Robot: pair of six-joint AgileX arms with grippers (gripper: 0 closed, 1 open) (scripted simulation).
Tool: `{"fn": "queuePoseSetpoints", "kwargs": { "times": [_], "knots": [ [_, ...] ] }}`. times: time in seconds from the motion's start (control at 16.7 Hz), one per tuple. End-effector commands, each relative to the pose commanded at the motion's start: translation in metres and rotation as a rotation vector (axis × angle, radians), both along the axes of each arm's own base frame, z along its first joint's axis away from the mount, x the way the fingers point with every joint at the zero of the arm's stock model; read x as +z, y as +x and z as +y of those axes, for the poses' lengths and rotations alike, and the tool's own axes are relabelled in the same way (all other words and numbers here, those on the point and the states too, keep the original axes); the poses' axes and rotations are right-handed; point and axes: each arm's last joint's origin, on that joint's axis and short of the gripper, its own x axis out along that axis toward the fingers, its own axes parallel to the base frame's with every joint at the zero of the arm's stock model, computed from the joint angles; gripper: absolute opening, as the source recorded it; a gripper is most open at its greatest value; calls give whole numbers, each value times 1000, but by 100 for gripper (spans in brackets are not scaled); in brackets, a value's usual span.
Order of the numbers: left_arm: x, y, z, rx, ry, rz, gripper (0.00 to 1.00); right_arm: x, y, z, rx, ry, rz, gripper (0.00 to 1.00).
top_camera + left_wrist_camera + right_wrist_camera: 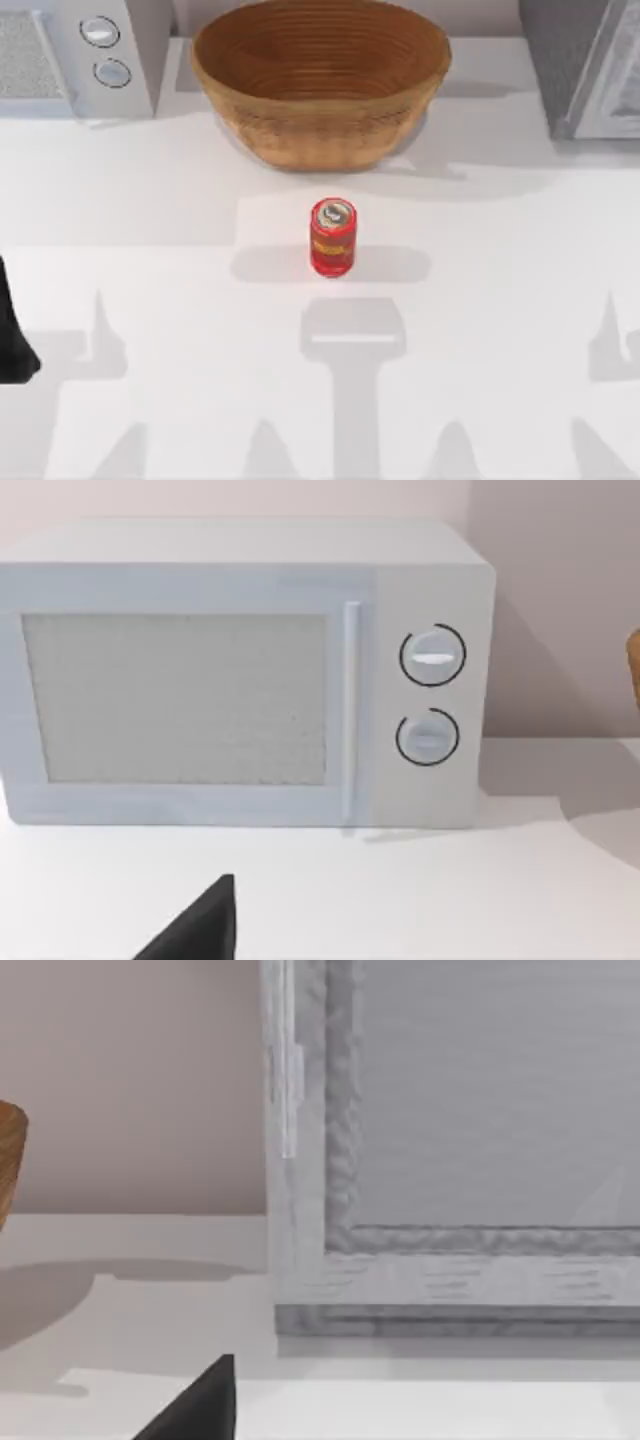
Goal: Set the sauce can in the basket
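The white counter (150,290) is smooth and matte. At its back left stands a boxy white microwave (240,670) with a mesh-textured door and two round dials. At the back right sits a grey, rough-edged framed appliance (470,1150). Between them, at the back centre, is the basket (320,80), a round, bowl-shaped wicker piece with ribbed concentric rings. The sauce can (332,237), a small red cylinder with a silver metal top and yellow band, stands upright on the counter just in front of the basket, apart from it. The left claw (200,930) and right claw (200,1410) each show one dark finger tip over the counter, touching nothing; how far open, I cannot tell.
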Motion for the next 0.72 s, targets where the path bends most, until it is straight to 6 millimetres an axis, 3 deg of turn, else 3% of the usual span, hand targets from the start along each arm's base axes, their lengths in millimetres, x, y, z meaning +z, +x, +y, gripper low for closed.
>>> {"fn": "queuePoseSetpoints", "kwargs": {
  "times": [0.24, 0.42, 0.72],
  "knots": [
    [4, 1, -1, -25, 1, 1, 100, 0, 0, 0, 0, 0, 0, 100],
    [19, 6, -7, -130, 4, 10, 100, 0, 0, 0, 0, 0, 0, 100],
    [53, 40, -28, -415, 9, 63, 100, 0, 0, 0, 0, 0, 0, 100]
  ]
}}
